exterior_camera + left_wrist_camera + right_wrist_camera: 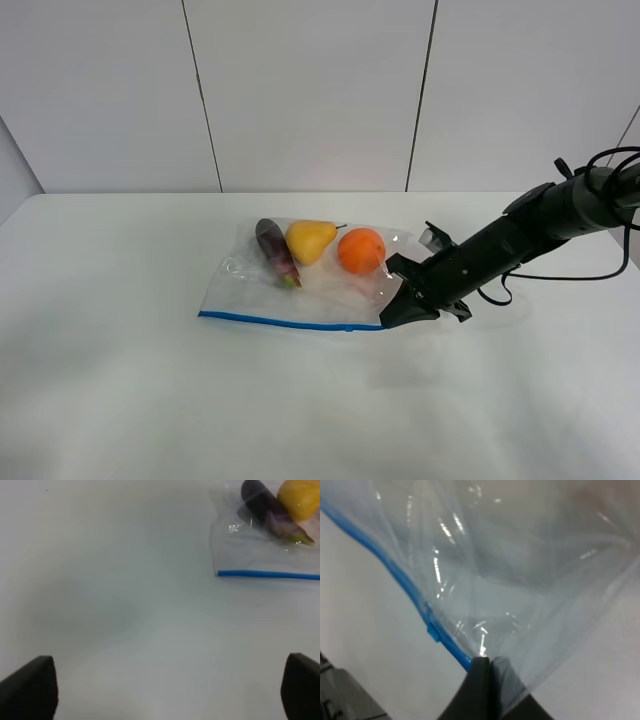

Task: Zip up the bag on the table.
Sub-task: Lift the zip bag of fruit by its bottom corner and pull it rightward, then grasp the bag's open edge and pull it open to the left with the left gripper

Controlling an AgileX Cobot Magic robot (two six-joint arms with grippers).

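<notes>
The clear bag [300,285] lies on the white table [120,380] with its blue zipper strip [290,322] along the near edge. An eggplant [276,252], a yellow pear [309,240] and an orange [361,250] show through it. My right gripper [392,315] is shut on the bag's corner at the right end of the strip; in the right wrist view its fingers [481,680] pinch the plastic [520,580] beside the strip [395,575] and a small blue tab [434,632]. My left gripper [165,700] is open and empty over bare table, short of the bag's left end [260,555]; it is out of the exterior view.
The right arm [520,235] reaches in from the right edge with a black cable [600,270] hanging by it. A white panelled wall [310,90] stands behind the table's far edge.
</notes>
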